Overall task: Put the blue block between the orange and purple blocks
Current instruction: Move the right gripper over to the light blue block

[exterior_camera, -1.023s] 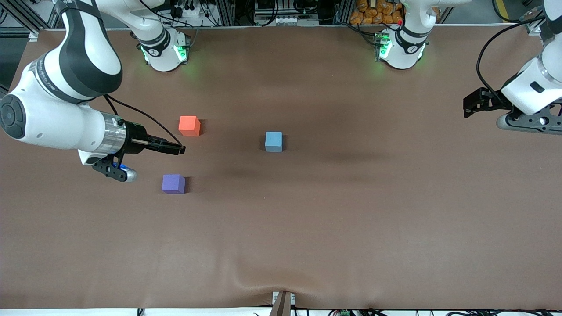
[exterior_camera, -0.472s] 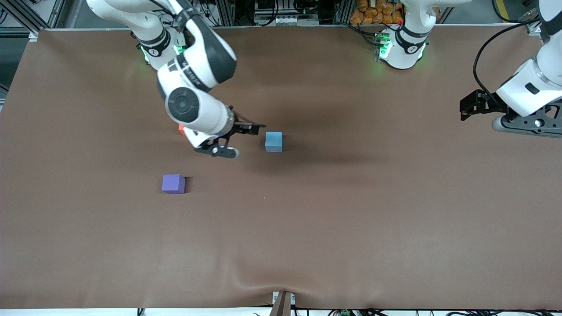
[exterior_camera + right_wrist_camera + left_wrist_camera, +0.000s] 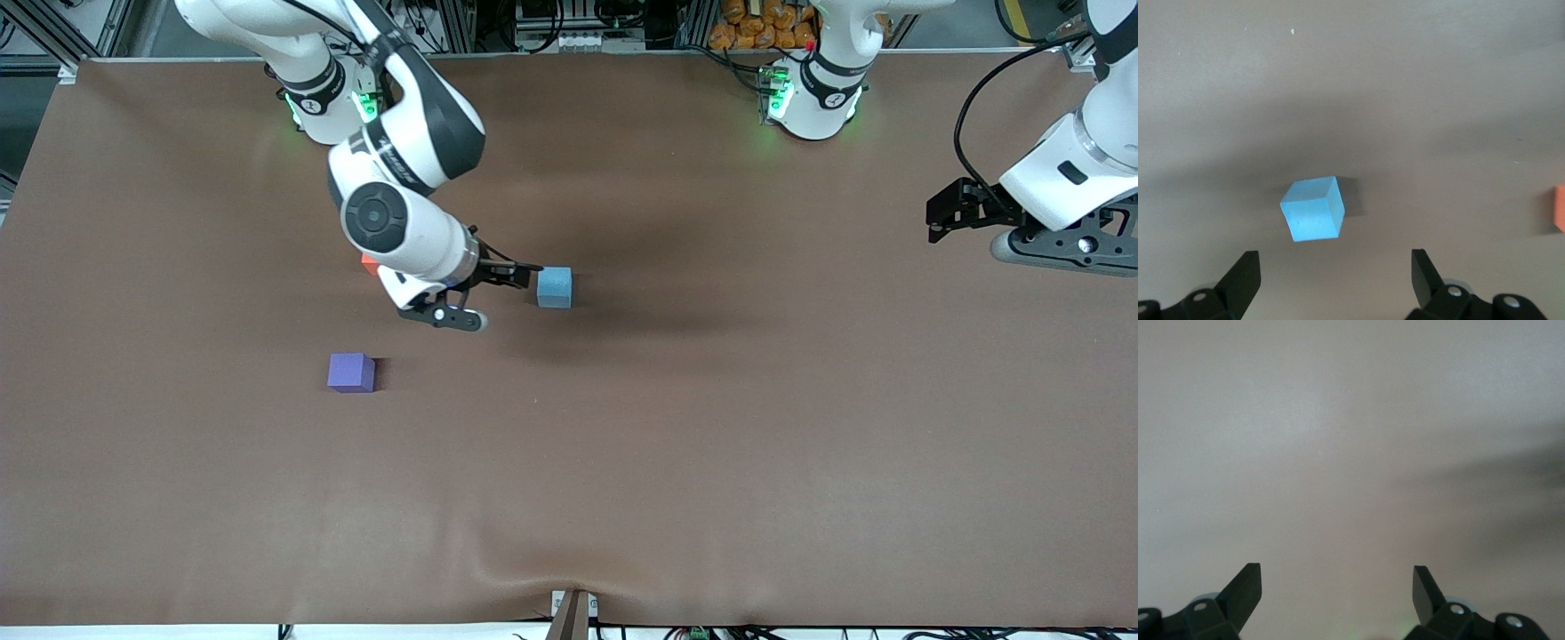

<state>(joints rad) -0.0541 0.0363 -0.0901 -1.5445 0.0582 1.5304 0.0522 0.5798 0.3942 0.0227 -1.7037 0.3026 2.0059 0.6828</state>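
- Brown desk (image 3: pixel 676 462) fills the front frame, its cloth rippled at the lower middle edge.
- My right claw (image 3: pixel 524 268) hangs over the desk centre, fingers spread wide and holding nothing, tips just beside the blue block (image 3: pixel 554 287).
- That block sits flat on the desk, untouched; in my right wrist frame it lies between my spread fingers (image 3: pixel 1241 277), turned nearly square-on. It is a cube, so no long axis.
- My right arm covers most of the orange block (image 3: pixel 366 261); only a sliver shows.
- Purple block (image 3: pixel 351 372) sits lower in the frame, well apart from the blue one.
- My left claw (image 3: pixel 942 213) waits at the right edge, spread open over bare desk.
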